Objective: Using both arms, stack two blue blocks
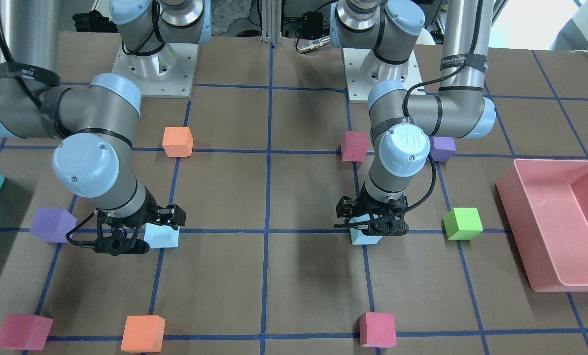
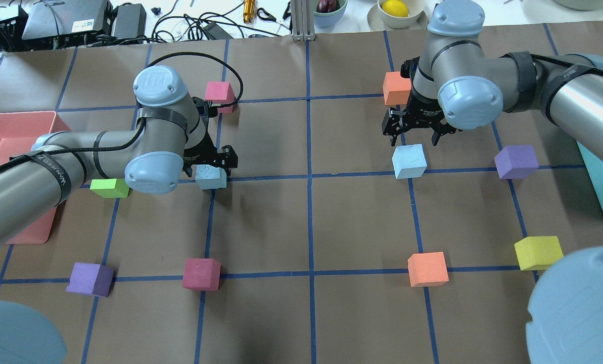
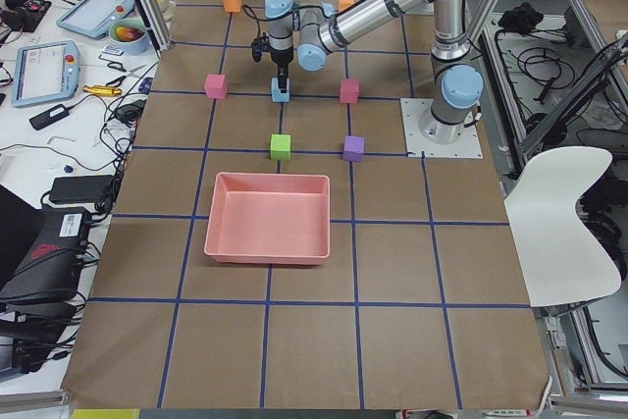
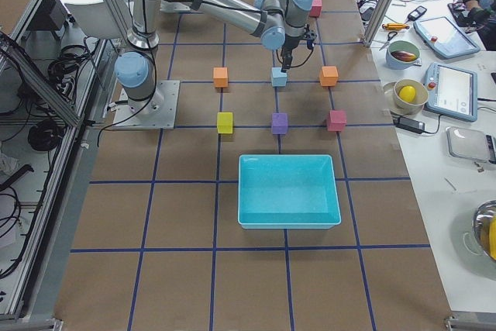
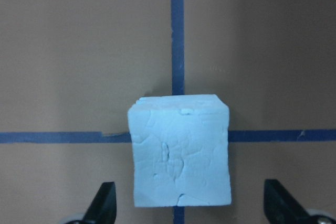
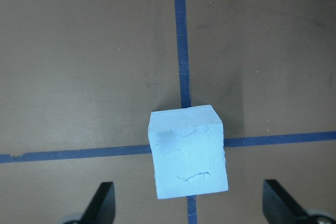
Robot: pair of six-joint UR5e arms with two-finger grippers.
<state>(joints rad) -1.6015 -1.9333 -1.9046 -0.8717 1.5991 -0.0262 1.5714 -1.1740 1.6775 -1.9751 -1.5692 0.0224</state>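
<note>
Two pale blue blocks sit on the brown table, each on a crossing of blue tape lines. One blue block (image 2: pixel 211 178) lies under my left gripper (image 2: pixel 213 164). In the left wrist view this block (image 5: pixel 180 150) fills the space between the open fingertips (image 5: pixel 105 203) without touching them. The other blue block (image 2: pixel 409 161) lies just in front of my right gripper (image 2: pixel 417 139), which hovers above it. In the right wrist view that block (image 6: pixel 189 158) looks smaller and sits centred between the spread fingertips (image 6: pixel 278 203). Both grippers are open and empty.
A pink tray (image 2: pixel 8 131) stands at the left edge and a teal container (image 2: pixel 602 187) at the right. Other cubes lie nearby: green (image 2: pixel 109 188), red (image 2: pixel 219 93), orange (image 2: pixel 396 87), purple (image 2: pixel 516 162), yellow (image 2: pixel 538 252), orange (image 2: pixel 427 269), red (image 2: pixel 200 273), purple (image 2: pixel 90 278).
</note>
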